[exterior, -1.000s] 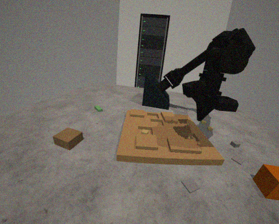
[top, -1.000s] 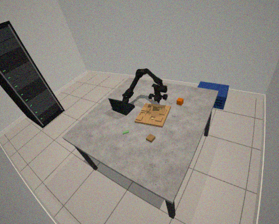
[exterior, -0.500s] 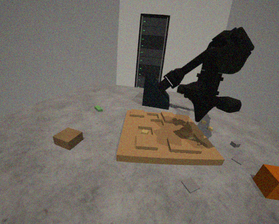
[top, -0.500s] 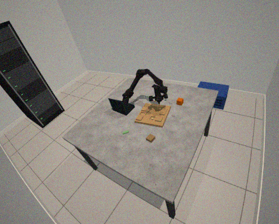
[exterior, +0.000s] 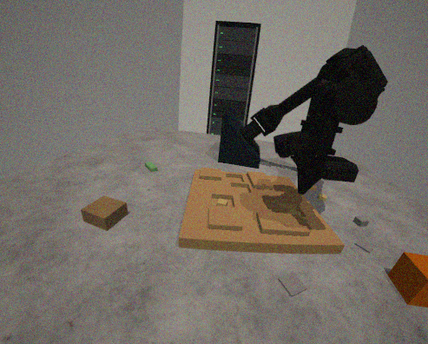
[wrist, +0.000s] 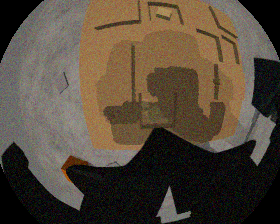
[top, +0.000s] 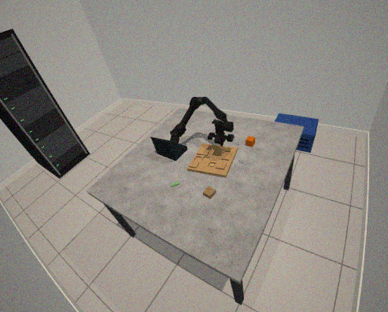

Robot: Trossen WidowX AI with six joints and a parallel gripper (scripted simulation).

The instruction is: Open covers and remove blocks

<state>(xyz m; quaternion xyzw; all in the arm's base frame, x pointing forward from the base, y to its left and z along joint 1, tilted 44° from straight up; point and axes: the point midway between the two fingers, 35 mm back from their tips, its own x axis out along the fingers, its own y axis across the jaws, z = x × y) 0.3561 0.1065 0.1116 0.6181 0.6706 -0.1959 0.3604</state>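
Observation:
The wooden puzzle board (top: 222, 172) (exterior: 262, 248) (wrist: 89, 100) lies flat on the table. My gripper (top: 219, 145) (exterior: 303, 191) (wrist: 157, 132) is shut, with nothing seen between its fingers, low over the board's far right part in the exterior view. In the wrist view its tip is at the edge of a shadowed well; what lies in that well is unclear. A pale yellow block (top: 212, 165) (exterior: 221, 201) sits in an uncovered well. Raised covers show at the front left (exterior: 225, 217) and front right (exterior: 284, 226). Pale yellow pieces, one a block (exterior: 323, 197), lie beyond the board's right edge.
An orange cube (top: 250, 141) (exterior: 418, 282) (wrist: 73, 164), a brown block (top: 209, 192) (exterior: 104, 210) and a small green piece (top: 175, 183) (exterior: 151, 167) lie on the table away from the board. A small grey piece (exterior: 360, 221) lies right of it. A dark panel (top: 168, 150) (exterior: 238, 145) stands by the arm's base.

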